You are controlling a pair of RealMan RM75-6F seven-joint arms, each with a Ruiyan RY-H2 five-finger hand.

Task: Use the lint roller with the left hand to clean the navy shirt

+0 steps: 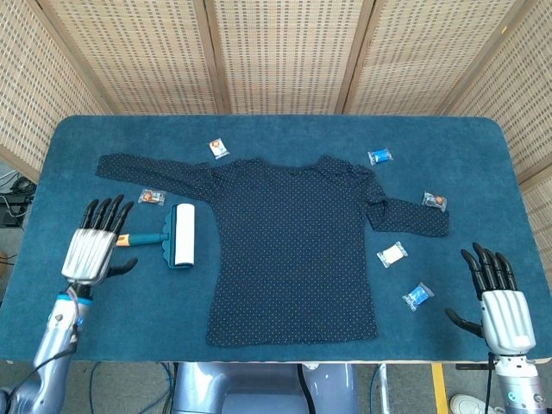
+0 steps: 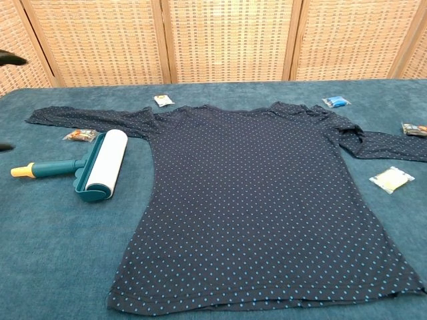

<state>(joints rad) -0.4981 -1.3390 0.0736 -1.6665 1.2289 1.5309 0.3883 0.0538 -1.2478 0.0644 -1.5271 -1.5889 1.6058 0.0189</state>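
At the left edge of the blue table (image 1: 285, 129), the left hand (image 1: 90, 250) hovers with fingers spread, holding nothing. Just beside it the roller (image 1: 172, 237) lies flat on the table, handle toward that hand, its white drum near the shirt's (image 1: 293, 250) left side but apart from it. The shirt lies spread flat mid-table, sleeves out. Small wrapped packets (image 1: 392, 254) sit scattered around it. At the right front corner, the right hand (image 1: 498, 302) is open, fingers apart and empty.
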